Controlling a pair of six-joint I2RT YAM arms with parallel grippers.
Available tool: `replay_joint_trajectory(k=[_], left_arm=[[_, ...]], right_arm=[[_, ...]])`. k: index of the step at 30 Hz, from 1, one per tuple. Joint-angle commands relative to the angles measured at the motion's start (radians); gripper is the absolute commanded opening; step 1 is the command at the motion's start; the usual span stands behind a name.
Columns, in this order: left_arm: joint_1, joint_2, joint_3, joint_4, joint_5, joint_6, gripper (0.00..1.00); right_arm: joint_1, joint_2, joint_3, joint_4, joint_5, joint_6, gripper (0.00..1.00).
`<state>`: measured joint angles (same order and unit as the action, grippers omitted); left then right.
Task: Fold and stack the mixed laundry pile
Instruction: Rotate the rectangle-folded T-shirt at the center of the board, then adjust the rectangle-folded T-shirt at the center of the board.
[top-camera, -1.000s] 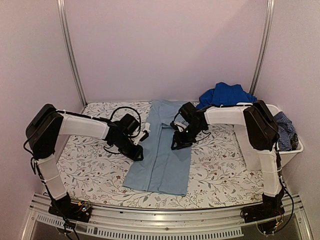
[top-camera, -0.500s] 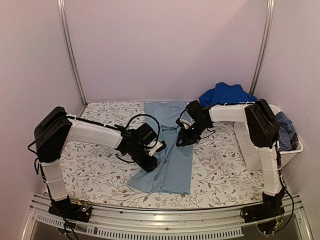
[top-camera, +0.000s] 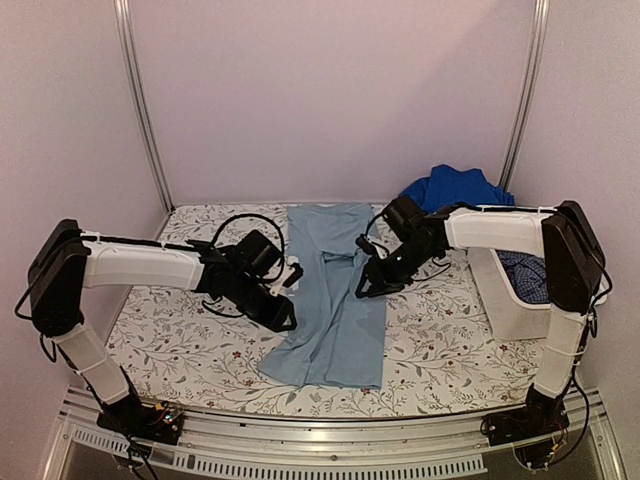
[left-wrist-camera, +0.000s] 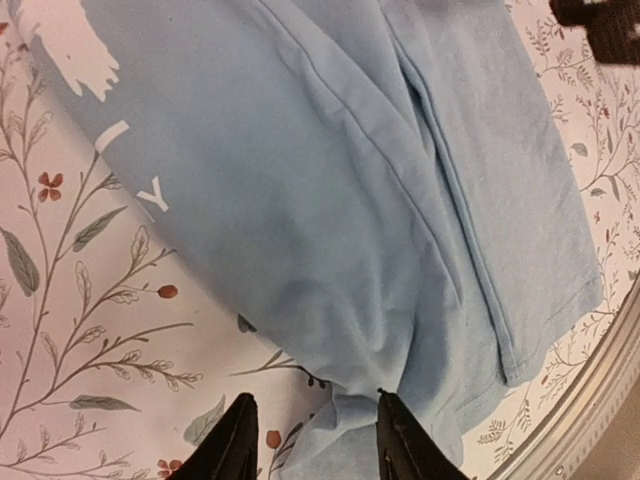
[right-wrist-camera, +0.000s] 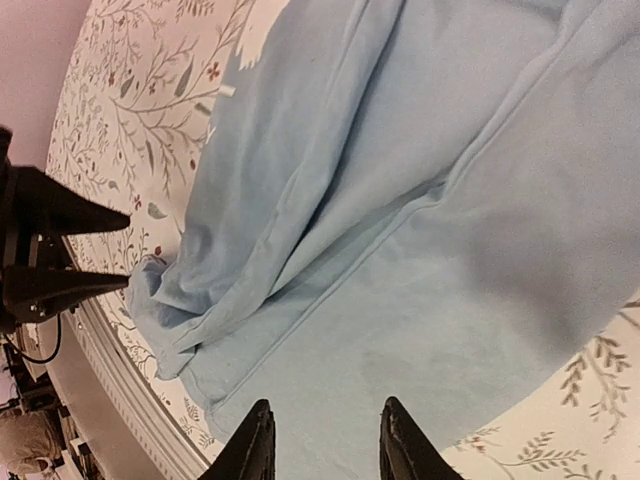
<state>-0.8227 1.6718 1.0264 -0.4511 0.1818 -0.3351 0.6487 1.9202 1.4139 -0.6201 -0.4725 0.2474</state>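
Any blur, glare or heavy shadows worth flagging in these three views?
Top external: soft even light, mild grain, no glare, faint shadows on the table cover. Left wrist: pale blue garment crisp; left end effector a near-black silhouette. Right wrist: broad shadow darkens the garment toward the frame's right; right end effector equally dark.

- Top view: even, soft light from above, a pinkish tint on the walls (top-camera: 330, 90), no glare.
- Only faint, fuzzy shadows fall on the table cover (top-camera: 170, 340).
- Wrist views are bright; the pale blue garment (left-wrist-camera: 330, 200) is fairly sharp, folds lightly shaded.
- Right wrist view has a broad soft shadow across the cloth, plus some wide-angle bend at the edges.
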Motion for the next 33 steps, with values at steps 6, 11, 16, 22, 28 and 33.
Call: replay_joint_trajectory(k=[6,11,16,22,28,33], left_arm=[[0.075,-0.048,-0.067,0.023,-0.009,-0.098,0.43],[0.080,-0.113,-0.147,0.060,0.057,-0.151,0.45],[0.067,-0.220,-0.284,0.092,0.113,-0.231,0.44],[0.002,-0.330,-0.407,0.143,0.175,-0.347,0.44],[-0.114,-0.403,-0.510,0.224,0.192,-0.518,0.44],[-0.227,-0.444,-0.559,0.284,0.150,-0.703,0.43]], right_arm=[[0.192,0.027,-0.179,0.091,-0.043,0.125,0.34],[0.207,0.045,-0.275,0.077,-0.018,0.144,0.34],[0.207,-0.048,-0.436,0.049,0.000,0.151,0.34],[0.207,-0.141,-0.508,0.021,-0.003,0.157,0.34],[0.207,-0.297,-0.480,0.008,-0.058,0.214,0.41],[0.203,-0.478,-0.615,-0.006,-0.101,0.316,0.43]])
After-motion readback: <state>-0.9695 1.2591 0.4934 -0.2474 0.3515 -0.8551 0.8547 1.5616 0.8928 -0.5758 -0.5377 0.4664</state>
